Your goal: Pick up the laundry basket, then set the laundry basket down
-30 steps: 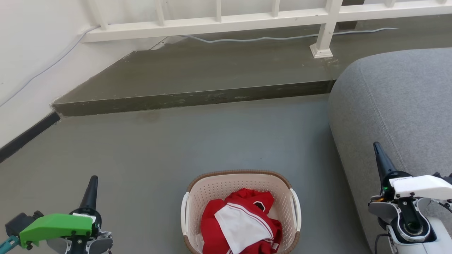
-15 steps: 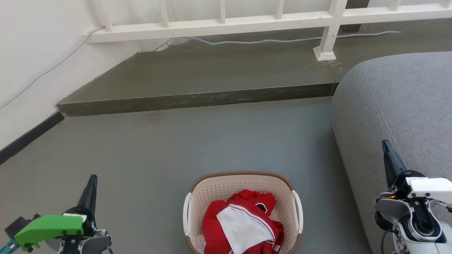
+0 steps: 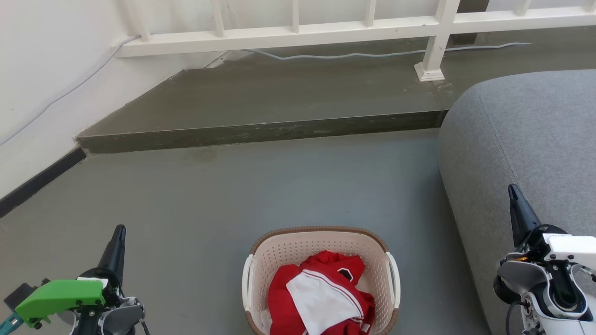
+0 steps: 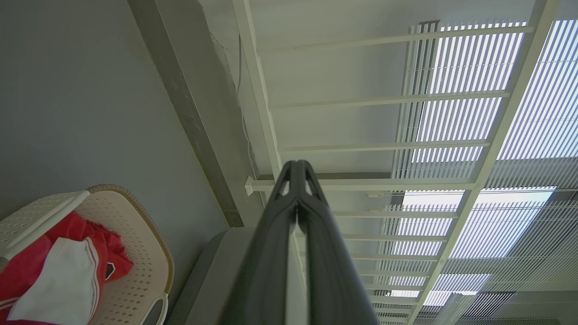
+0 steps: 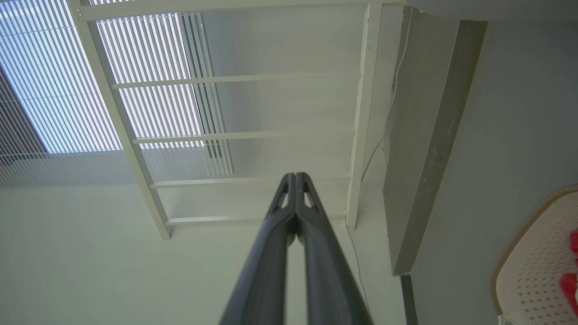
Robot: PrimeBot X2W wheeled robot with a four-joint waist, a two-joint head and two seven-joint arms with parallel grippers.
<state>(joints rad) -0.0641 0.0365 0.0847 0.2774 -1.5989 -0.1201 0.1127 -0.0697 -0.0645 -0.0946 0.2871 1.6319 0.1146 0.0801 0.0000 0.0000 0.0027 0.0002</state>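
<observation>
The left hand, at the lower left of the frame, has its two fingers pressed together on nothing. The right hand, at the lower right, is likewise closed and empty, near the grey sofa. Between them, at bottom centre, the laundry basket stands on the floor, well apart from both, with red and white clothes inside. Closed fingers would probably shove the light basket rather than catch a handle. A one-sided lift could tip it and spill the clothes.
</observation>
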